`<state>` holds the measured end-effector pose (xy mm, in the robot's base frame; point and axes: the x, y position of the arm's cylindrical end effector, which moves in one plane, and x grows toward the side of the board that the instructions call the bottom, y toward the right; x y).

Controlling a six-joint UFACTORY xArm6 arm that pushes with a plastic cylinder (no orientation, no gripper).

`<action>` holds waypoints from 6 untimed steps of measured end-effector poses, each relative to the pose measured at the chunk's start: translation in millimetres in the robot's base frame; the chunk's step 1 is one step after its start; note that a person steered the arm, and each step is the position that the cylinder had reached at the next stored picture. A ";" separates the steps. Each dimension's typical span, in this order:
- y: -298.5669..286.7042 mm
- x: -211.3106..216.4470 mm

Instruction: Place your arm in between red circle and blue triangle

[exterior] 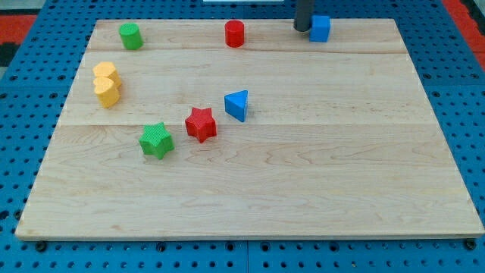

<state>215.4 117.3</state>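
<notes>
tabletop (303,182): light wooden board, three planks with seams running left to right, fills most of the view; sits on a blue perforated base (15,121) that shows on every side

rod (303,11): dark, straight, drops in from the view's top edge right of centre. Its tip (302,29) is on the board near the top edge, just beside the blue cube's left face; touching or a hair apart, can't tell. No claw on this arm, only the rod, so no released/clenched state to report

the tip is well right of the red circle and far above the blue triangle, so it isn't in the gap between the two

blocks, roughly big to small:
- green star (157,140): left of centre, lower than the rest of the blocks
- red star (201,124): just right of the green star and a bit higher, near it, not touching
- yellow pair (106,83): two blocks stacked top to bottom at the board's left side, touching; exact shapes unclear, only the lower one rounded
- blue triangle (237,105): mid board, just up and right of the red star, small gap between them
- green cylinder (130,36): top left corner area, upright
- red circle (235,33): upright cylinder at the top edge, centre, well left of the tip
- blue cube (320,28): top edge, right of the tip

red circle to blue triangle line runs nearly straight down the view; bare wood between them
</notes>
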 end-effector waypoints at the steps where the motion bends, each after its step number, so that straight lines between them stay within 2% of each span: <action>1: -4.2 2.0; 4: -5.7 19.3; 6: -39.2 25.7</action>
<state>241.1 78.1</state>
